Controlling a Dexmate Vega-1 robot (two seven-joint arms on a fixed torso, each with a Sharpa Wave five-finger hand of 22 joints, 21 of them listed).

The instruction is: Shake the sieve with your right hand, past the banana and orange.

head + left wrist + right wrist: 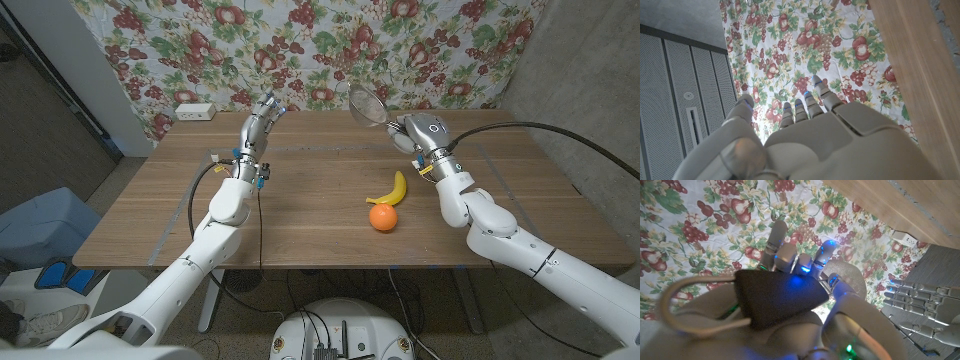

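My right hand [408,130] is raised over the far right of the table and grips the handle of a round metal mesh sieve [366,102], which hangs in the air above the far edge. In the right wrist view the hand [790,280] closes round the sieve's black handle [775,297], and the mesh bowl [845,277] shows past the fingers. A yellow banana [392,190] and an orange [382,217] lie on the table nearer to me than the sieve. My left hand [263,112] is lifted over the far left, fingers apart, holding nothing; its fingers [805,105] point at the fruit-print cloth.
A wooden table [300,200] stands against a fruit-print curtain [300,40]. A white power strip [194,111] lies at the table's far left corner. A blue bin [45,225] sits on the floor to the left. My left hand [920,310] also appears in the right wrist view.
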